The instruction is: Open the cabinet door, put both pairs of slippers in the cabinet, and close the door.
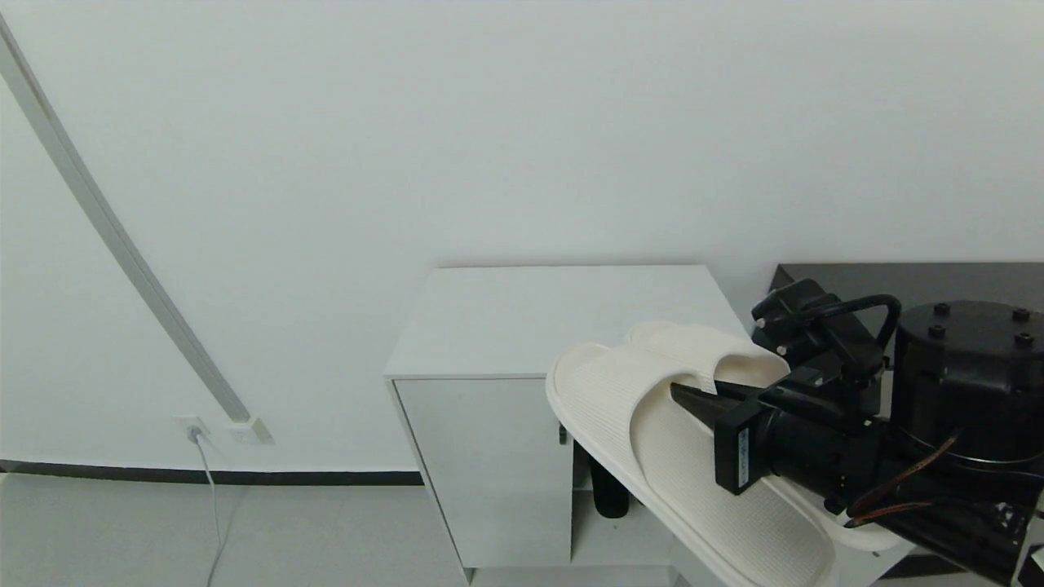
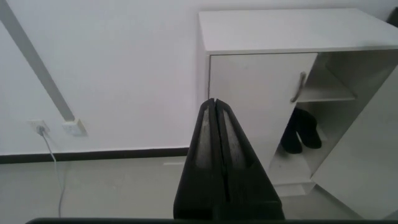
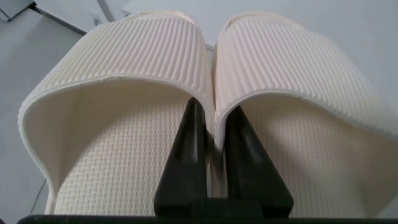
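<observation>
In front of the white cabinet (image 1: pixel 555 318), the right end effector (image 1: pixel 681 395) holds a pair of cream slippers (image 1: pixel 620 391) in the air. They are level with the cabinet's top and toward its right-hand side. In the right wrist view the two dark fingers (image 3: pixel 193 134) are closed almost together, pinching the adjoining strap edges of the two slippers (image 3: pixel 124 74) between them. The slippers sit side by side, soles down and toes pointing away from the wrist.

The cabinet stands against the wall. Its left door (image 1: pixel 489 465) is shut flat, with a slim handle (image 2: pixel 298 87) at its inner edge, while the right half stands open. Inside are a shelf (image 2: pixel 329 90) and, below it, a dark pair of footwear (image 2: pixel 301 130) propped upright on the bottom board (its exact type is hard to make out).

The left end effector (image 2: pixel 214 102) hangs in front of the cabinet, about in line with its left edge, above the floor, its fingers pressed fully together with nothing between them. Further left, a wall socket (image 1: pixel 192 428) sits low on the wall with a cable trailing down.
</observation>
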### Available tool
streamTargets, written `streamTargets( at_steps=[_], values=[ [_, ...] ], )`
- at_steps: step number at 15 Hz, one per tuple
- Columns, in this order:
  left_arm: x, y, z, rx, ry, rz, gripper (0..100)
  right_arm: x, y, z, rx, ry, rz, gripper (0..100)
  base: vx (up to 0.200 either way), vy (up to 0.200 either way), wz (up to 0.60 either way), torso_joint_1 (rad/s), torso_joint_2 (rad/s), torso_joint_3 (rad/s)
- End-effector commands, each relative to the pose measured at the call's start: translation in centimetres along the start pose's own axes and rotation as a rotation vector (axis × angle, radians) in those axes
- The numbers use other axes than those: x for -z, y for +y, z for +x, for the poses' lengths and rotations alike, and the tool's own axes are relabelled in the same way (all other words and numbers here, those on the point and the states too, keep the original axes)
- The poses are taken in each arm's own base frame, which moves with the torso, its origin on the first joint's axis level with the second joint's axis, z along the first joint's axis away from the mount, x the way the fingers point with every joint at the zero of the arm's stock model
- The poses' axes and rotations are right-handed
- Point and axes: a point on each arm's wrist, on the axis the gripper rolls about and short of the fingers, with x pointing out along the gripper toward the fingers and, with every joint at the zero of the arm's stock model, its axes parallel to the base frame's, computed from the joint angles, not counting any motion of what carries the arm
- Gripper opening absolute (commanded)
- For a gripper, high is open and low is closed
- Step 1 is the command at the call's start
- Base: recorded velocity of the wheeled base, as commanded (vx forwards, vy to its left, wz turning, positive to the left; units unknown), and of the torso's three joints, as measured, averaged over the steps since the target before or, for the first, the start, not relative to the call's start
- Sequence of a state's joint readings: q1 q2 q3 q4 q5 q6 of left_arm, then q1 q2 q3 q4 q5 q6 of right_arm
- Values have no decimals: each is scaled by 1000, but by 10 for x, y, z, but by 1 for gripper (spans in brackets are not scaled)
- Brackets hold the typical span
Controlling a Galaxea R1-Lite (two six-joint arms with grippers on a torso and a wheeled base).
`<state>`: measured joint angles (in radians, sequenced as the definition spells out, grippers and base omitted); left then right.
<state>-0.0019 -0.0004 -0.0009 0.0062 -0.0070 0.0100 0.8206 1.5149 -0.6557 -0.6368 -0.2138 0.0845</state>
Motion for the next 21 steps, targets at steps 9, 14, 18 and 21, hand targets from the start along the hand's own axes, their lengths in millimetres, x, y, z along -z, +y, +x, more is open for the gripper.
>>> streamTargets(
  at_steps=[9, 14, 18, 21],
  values=[
    [0, 0, 0, -1, 0, 1, 0, 13, -2, 1, 8, 45, -49, 0, 0, -89, 0, 1, 2, 0],
    [0, 0, 0, -1, 1, 1, 0, 13, -2, 0, 7, 46, -49, 0, 0, 0, 0, 0, 0, 0],
    [0, 0, 0, -1, 0, -1, 0, 15, -2, 0, 6, 51, -51, 0, 0, 0, 0, 0, 0, 0],
    [0, 0, 0, -1, 0, -1, 0, 16, -2, 0, 1, 54, -52, 0, 0, 0, 0, -72, 133, 81]
  ],
)
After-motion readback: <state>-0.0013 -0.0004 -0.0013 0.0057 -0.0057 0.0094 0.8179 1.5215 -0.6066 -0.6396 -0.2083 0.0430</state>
